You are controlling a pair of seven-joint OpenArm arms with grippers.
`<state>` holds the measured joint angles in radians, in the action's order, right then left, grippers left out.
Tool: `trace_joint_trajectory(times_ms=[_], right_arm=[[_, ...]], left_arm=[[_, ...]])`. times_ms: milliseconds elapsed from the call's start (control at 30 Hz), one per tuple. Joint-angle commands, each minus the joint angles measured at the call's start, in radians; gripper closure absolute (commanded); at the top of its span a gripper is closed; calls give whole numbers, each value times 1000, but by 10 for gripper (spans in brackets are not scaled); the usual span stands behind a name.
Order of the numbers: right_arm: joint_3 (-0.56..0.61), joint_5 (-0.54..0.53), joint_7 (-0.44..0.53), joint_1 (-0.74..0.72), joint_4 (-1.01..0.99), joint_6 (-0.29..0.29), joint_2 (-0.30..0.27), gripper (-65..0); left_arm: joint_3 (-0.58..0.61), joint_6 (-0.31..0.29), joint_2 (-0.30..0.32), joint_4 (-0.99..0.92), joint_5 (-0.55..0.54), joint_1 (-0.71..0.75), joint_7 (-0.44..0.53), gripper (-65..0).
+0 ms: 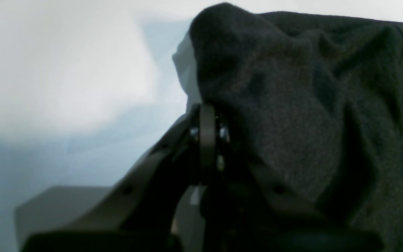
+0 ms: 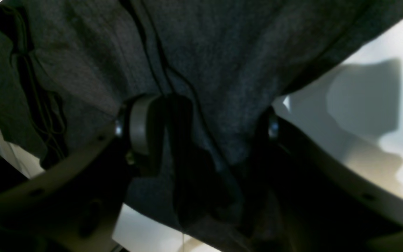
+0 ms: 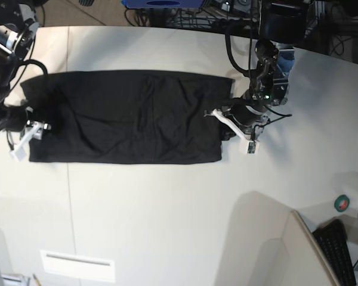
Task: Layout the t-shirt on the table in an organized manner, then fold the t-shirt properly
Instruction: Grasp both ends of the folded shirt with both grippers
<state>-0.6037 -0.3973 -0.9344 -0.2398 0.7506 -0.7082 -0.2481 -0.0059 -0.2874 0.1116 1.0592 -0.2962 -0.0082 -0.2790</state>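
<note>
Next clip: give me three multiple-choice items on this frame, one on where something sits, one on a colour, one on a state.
1. Where is the white plate?
A. on the t-shirt
B. on the table's near side, apart from the shirt
C. in a gripper

2. What colour does the t-shirt show?
A. black
B. white
C. red

3. How does the left gripper stand?
A. wide open, clear of cloth
B. out of view
C. shut on the shirt's edge

Key: 1 B, it lies on the bare table below the shirt; 2 A, the whole spread band is black; 3 C, the left wrist view shows its fingers together with cloth draped from them.
</note>
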Motion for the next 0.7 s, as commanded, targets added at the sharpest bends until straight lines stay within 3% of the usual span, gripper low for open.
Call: trace_joint_trajectory(times_ms=[0,167,233,333,367,667], right_arm=[[6,56,-45,7,-13,10,5,-309],[6,56,-36,20,-12,10,3,-297],[5,56,-35,23,-10,10,3,-221],[5,56,22,26,-9,10,5,-23],[5,56,39,26,-9,10,5,0],[12,61,85,40,93,10,5,0]], left_arm=[[-3,6,7,8,7,-2,-22,0],[-3,6,13,3,7,-2,-22,0],[-3,6,13,3,7,-2,-22,0],[-3,6,10,3,7,0,-26,0],[-1,6,7,5,7,6,-27,0],[71,6,-23,8,10,14,-29,0]])
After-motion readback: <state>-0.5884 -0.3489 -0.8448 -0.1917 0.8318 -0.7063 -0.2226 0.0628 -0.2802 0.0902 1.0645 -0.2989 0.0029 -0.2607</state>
